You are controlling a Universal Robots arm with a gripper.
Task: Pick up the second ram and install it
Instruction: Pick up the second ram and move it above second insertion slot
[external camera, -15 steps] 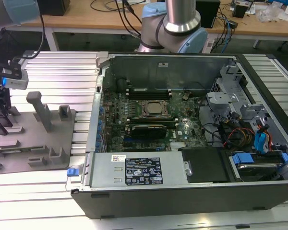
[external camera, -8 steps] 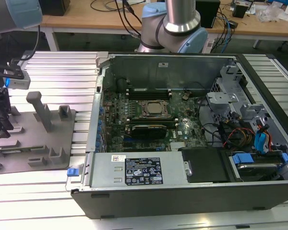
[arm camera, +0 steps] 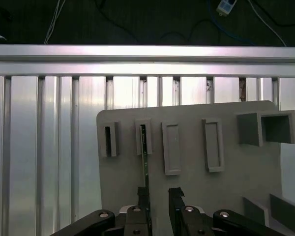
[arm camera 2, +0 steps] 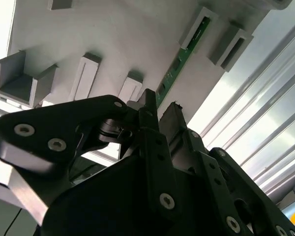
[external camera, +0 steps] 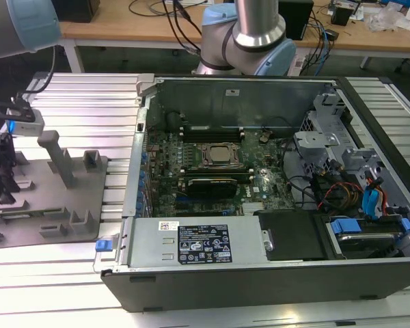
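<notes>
The second ram (arm camera: 145, 162) is a thin green stick standing on edge on the grey tray (arm camera: 236, 172), with one end in a narrow slot. In both wrist views my gripper (arm camera: 160, 194) hangs just above it, open, with nothing between the black fingers. The stick (arm camera 2: 179, 61) lines up with one fingertip (arm camera 2: 147, 98) rather than the gap. In the exterior view the gripper (external camera: 0, 195) is at the far left over the tray (external camera: 61, 205).
An open computer case (external camera: 260, 273) fills the exterior view's middle and right, with the CPU socket (external camera: 219, 156) and black memory slots (external camera: 212, 130) on its board. The tray carries upright posts (external camera: 58, 157) and small holders. Ribbed aluminium table (arm camera: 49, 123) surrounds it.
</notes>
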